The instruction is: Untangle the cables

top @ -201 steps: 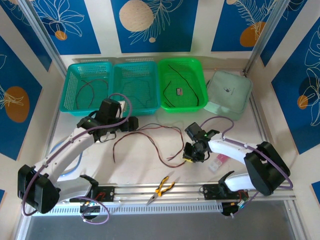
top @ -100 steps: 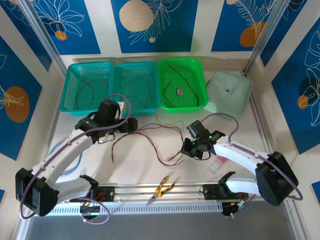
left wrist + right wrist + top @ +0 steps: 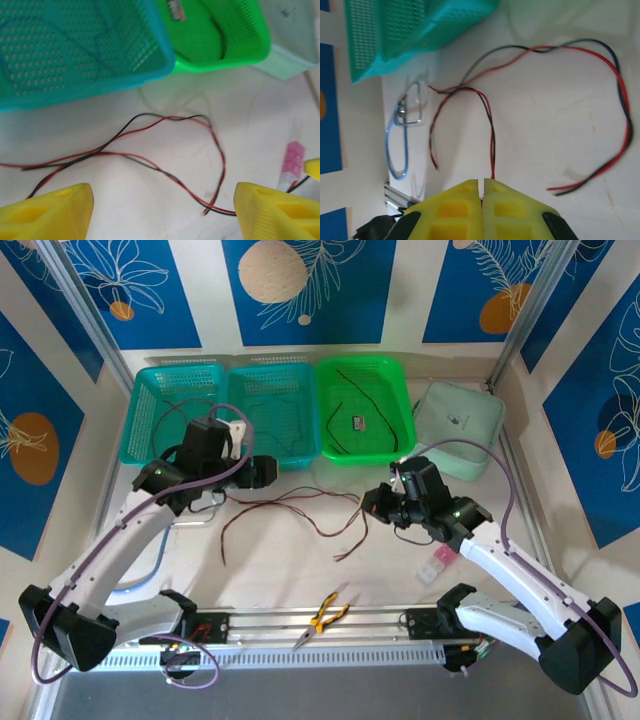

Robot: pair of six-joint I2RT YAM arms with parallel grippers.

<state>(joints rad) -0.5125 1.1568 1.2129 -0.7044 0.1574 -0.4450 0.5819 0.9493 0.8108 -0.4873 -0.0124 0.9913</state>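
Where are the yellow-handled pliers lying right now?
In the top view, the pliers lie at the table's near edge, between the left arm's base and the right arm's base.

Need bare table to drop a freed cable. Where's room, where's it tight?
Room: table between the cables and the pliers, left of the pink piece. Tight: strip in front of the green basket, crossed by the cable loops.

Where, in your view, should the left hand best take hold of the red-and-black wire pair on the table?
Probably its middle stretch, from straight above: there the red-and-black wire pair lies flat on the table, strands together, under the open left hand.
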